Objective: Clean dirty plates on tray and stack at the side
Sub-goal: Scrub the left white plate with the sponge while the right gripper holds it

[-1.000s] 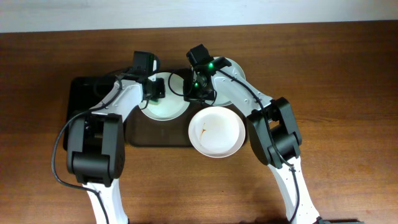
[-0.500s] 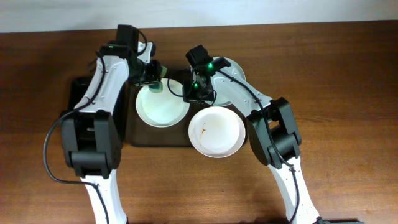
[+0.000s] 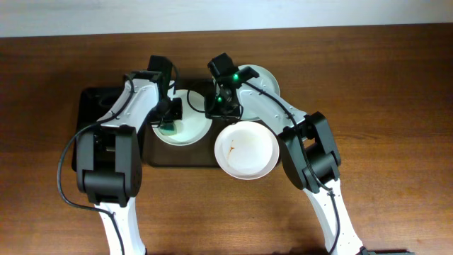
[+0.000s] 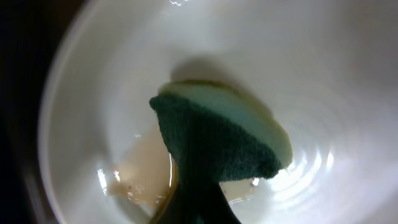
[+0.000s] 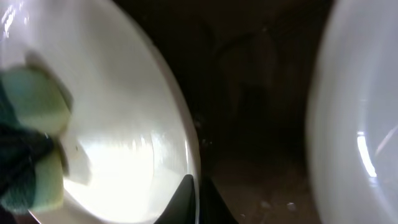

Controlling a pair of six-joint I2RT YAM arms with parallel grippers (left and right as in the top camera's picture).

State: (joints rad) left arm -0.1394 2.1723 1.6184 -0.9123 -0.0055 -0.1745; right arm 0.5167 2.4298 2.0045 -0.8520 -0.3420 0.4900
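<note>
A white plate (image 3: 192,125) lies on the dark brown tray (image 3: 177,157). My left gripper (image 3: 168,117) is shut on a green and pale sponge (image 3: 168,129) and presses it on the plate's left part. In the left wrist view the sponge (image 4: 217,140) lies on the plate (image 4: 323,74) beside a wet brown smear (image 4: 140,174). My right gripper (image 3: 214,108) is shut on this plate's right rim; its tips (image 5: 198,190) pinch the edge (image 5: 180,124). A second plate (image 3: 248,150) with an orange smear lies front right. A third plate (image 3: 263,76) sits behind, partly under my right arm.
A smaller black tray (image 3: 92,113) lies left of the brown tray, under my left arm. The brown wooden table (image 3: 382,106) spreads right and in front. The right wrist view shows dark tray floor (image 5: 261,124) between the held plate and another plate (image 5: 360,112).
My left gripper swung with the sponge to the plate's back edge, then came forward onto the plate's left part. My right gripper stayed on the rim.
</note>
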